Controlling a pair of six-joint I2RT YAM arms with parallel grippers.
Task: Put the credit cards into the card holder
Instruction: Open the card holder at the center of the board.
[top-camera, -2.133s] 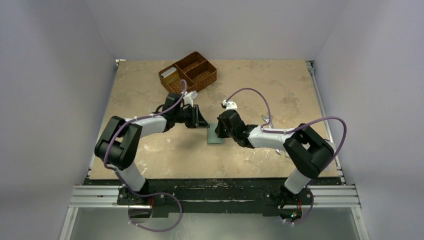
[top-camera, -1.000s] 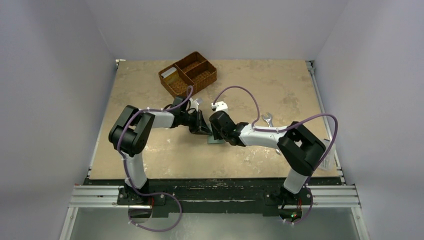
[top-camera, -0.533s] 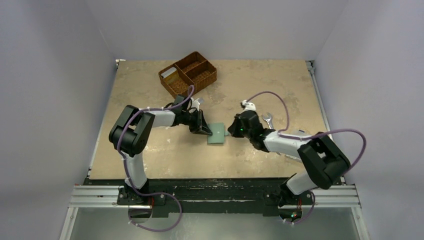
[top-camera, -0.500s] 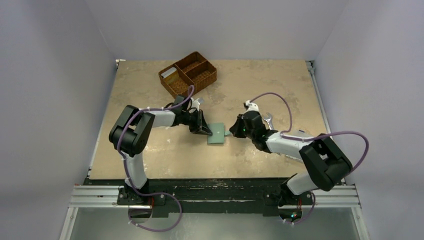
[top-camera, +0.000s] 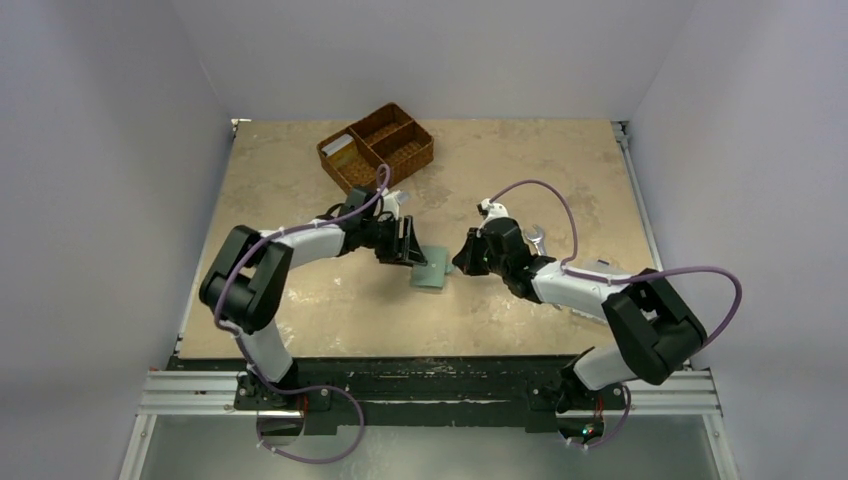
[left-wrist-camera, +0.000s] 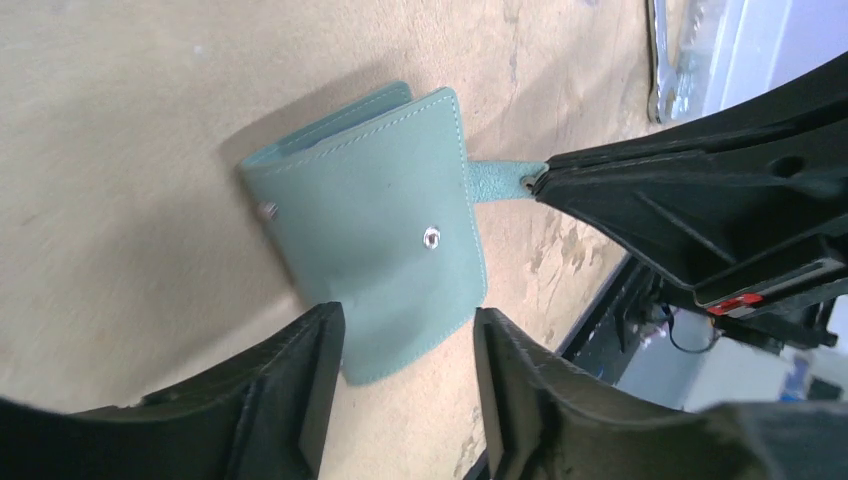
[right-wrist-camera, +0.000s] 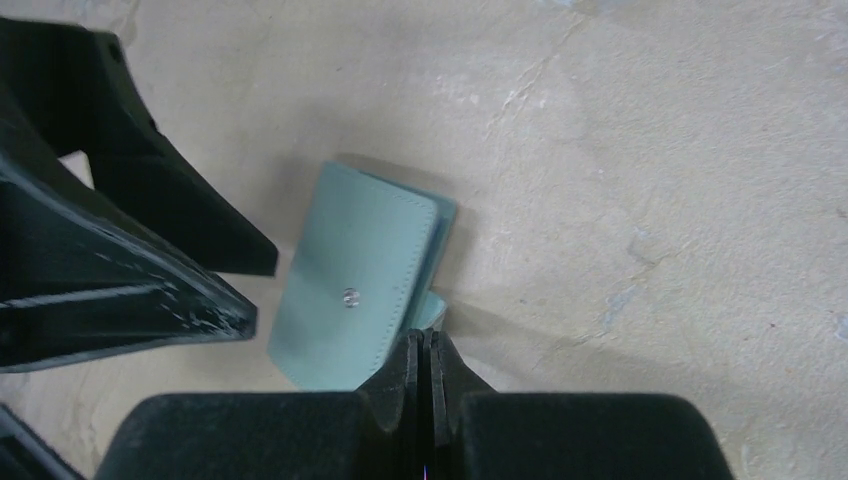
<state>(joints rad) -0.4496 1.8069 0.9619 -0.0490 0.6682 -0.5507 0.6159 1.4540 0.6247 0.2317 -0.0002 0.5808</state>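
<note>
The card holder (left-wrist-camera: 370, 230) lies shut and flat on the table (top-camera: 560, 160), near its middle, with the teal outside facing up and a small metal snap showing on the flap. A short teal strap (left-wrist-camera: 495, 178) sticks out from its right edge. The right gripper (right-wrist-camera: 422, 345) comes in low from the right, and its two fingers are pressed together with the end of that strap pinched between their tips. The body of the card holder lies just beyond the tips and rests on the table. The left gripper (left-wrist-camera: 405, 315) reaches in from the left with its fingers spread apart. In the left wrist view they stand on either side of one edge of the card holder, and I cannot tell whether they touch it. From above, the card holder lies between the two grippers, with both arms bent inward toward it. A brown wicker basket (top-camera: 377, 148) sits at the far left of the table, well apart from the card holder. One white card (top-camera: 340, 146) lies in its left compartment. A silver wrench (top-camera: 536, 237) lies on the table just beyond the right forearm.
</note>
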